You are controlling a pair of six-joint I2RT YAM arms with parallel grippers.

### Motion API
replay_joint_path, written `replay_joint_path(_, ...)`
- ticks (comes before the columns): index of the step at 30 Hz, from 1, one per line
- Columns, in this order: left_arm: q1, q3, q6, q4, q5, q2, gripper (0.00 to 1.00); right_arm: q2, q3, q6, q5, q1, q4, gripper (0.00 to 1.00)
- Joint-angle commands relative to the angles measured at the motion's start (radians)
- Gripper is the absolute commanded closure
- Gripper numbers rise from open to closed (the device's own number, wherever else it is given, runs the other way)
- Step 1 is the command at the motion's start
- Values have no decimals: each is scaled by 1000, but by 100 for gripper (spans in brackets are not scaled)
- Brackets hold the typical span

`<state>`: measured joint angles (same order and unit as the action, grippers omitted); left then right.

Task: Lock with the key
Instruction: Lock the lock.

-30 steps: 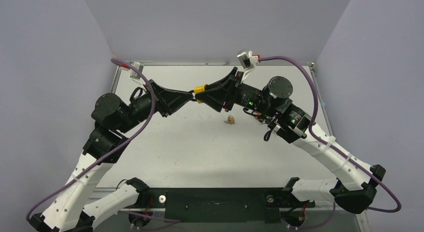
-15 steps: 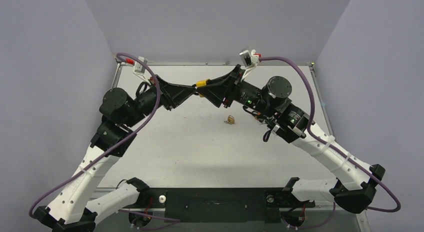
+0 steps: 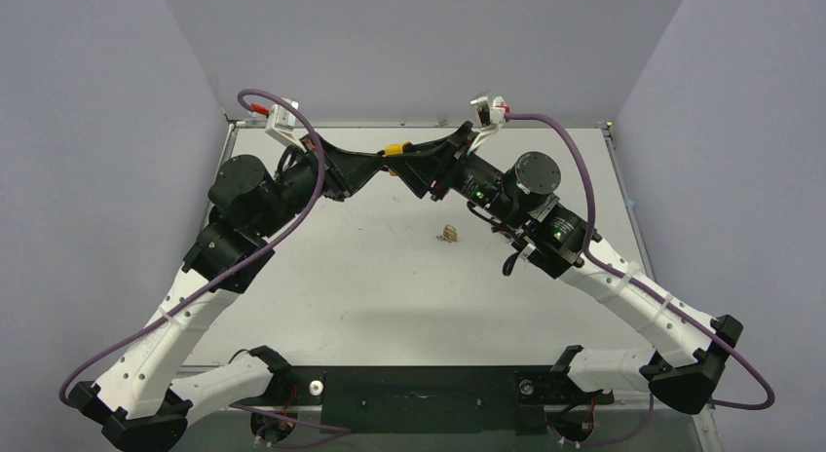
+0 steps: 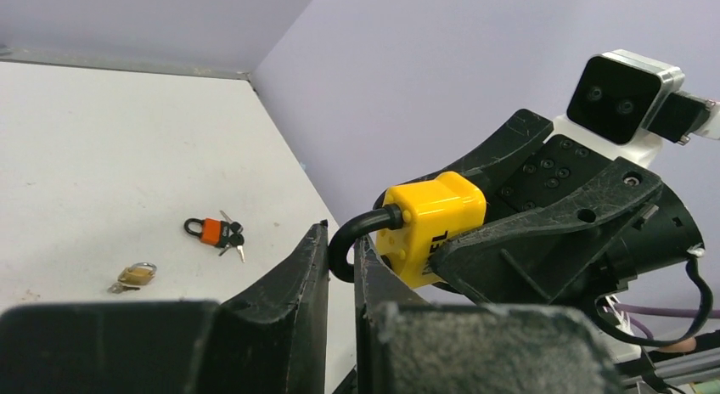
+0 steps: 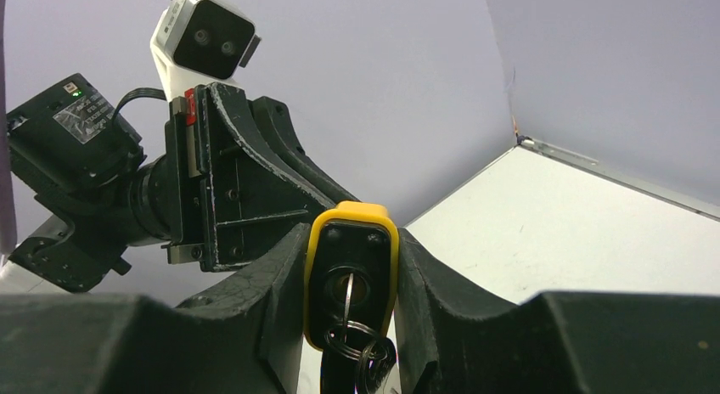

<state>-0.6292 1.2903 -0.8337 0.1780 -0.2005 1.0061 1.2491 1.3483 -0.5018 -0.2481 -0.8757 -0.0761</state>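
A yellow padlock (image 3: 394,150) hangs in the air over the back of the table, held between both grippers. My right gripper (image 3: 413,160) is shut on its body, one finger against each side (image 5: 351,238). The key (image 5: 347,294) sits in the keyhole on the padlock's black underside (image 5: 351,279), with a key ring dangling below it. My left gripper (image 4: 341,234) is shut on the black shackle (image 4: 346,241), which sticks out of the yellow body (image 4: 429,224). In the top view my left gripper (image 3: 374,166) meets the padlock from the left.
A small brass padlock (image 3: 449,234) lies on the white table (image 3: 370,277) below the right arm, and shows in the left wrist view (image 4: 136,275) too. An orange padlock with keys (image 4: 216,233) lies nearby. Purple walls enclose the table on three sides.
Both arms have carried the yellow padlock up and toward the back wall. The left arm's elbow has risen and swung right. Both grips stay the same.
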Motion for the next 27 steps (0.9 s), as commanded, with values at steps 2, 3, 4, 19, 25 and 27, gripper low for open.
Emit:
replay_joint_path(2,-195,142,-128,-326,-352,20,100,236,-121,-1,-171,-66,183,100)
replay_joint_path(3,-201,149,-127,-327,-350,21,100,246,-126,-7,-173,-65,177,100)
replay_joint_path(4,-210,152,-126,-326,-347,24,100,252,-129,-9,-173,-61,167,100)
replay_joint_path(19,-254,289,-87,-285,-319,69,100,336,-179,-52,-162,-65,91,100)
replay_joint_path(25,-254,301,14,-114,-181,38,100,279,-215,-47,-131,-65,97,100)
replay_joint_path(27,-252,263,53,-91,-150,15,100,246,-213,-54,-137,-52,98,100)
